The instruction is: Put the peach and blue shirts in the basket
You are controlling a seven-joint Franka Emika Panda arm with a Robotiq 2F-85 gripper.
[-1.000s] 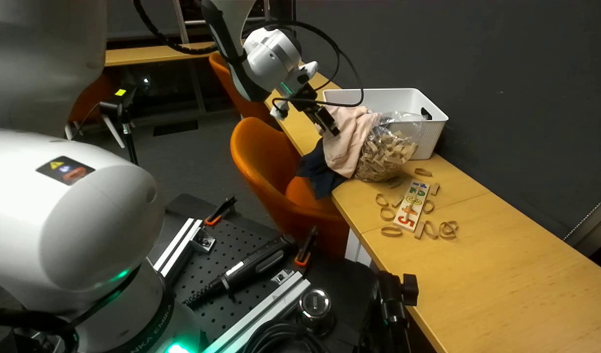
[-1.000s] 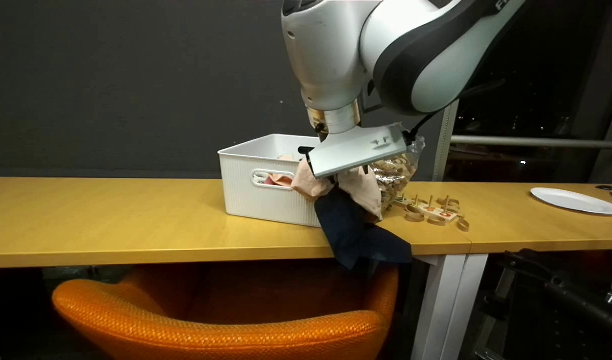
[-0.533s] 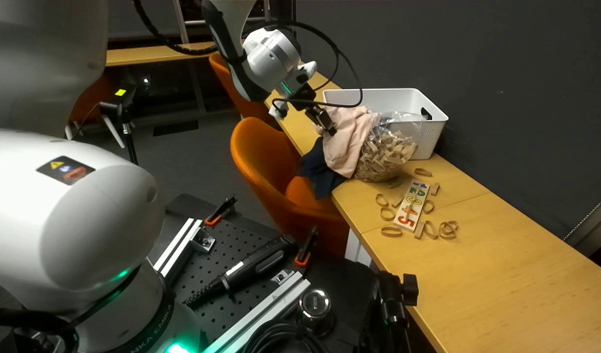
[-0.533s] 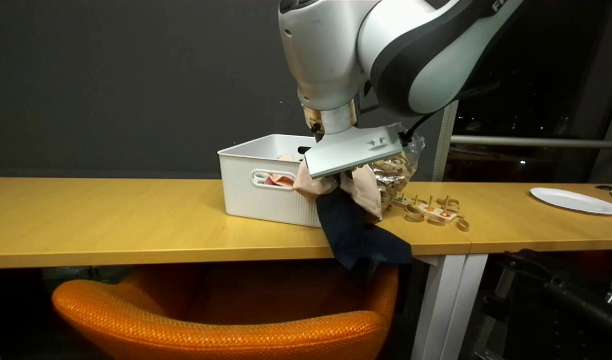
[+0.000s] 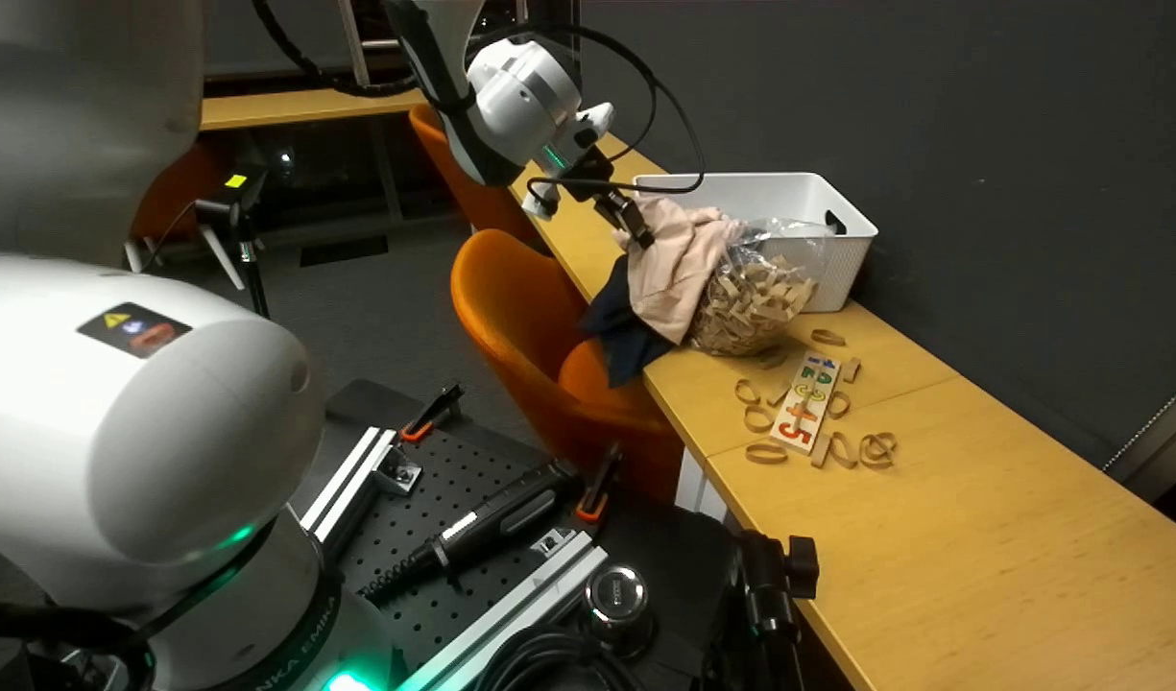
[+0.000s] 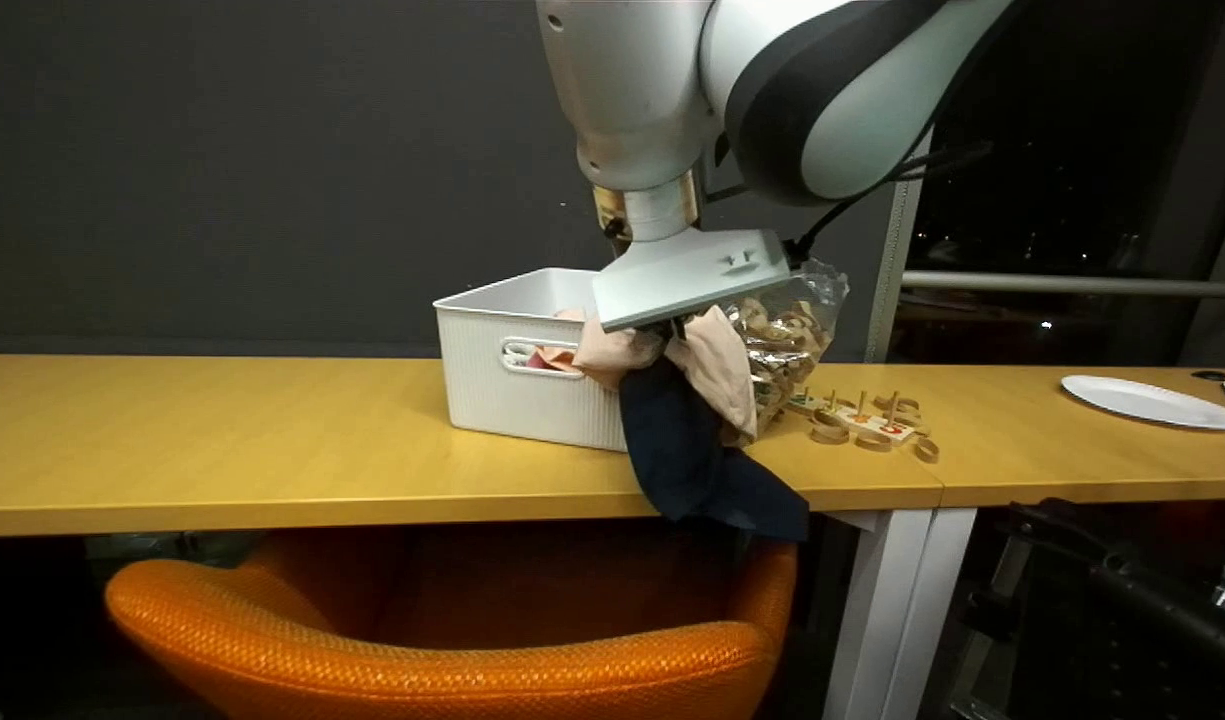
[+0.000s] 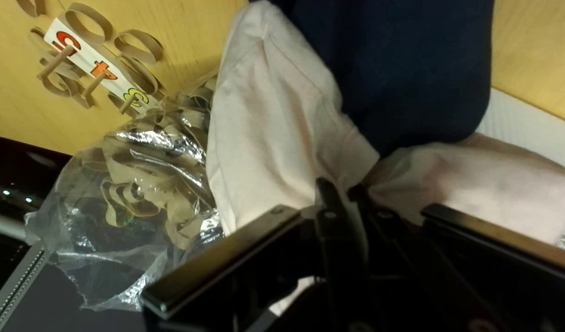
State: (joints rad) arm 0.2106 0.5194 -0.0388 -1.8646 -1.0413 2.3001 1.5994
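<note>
- End effector (image 7: 340, 186) has risen slightly, lifting the peach shirt (image 7: 273, 120) and shifting the navy shirt (image 6: 672, 440).
- It is clamped on the peach shirt, beside the white basket (image 6: 532, 405); whether it also grips the navy one, I cannot tell.
- The navy shirt hangs beneath, its lower end over the edge of the table (image 6: 272, 430).

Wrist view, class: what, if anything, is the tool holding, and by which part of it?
The tool pinches the peach shirt at a bunched fold between two drooping lobes; whether the blue shirt is caught too cannot be told.
</note>
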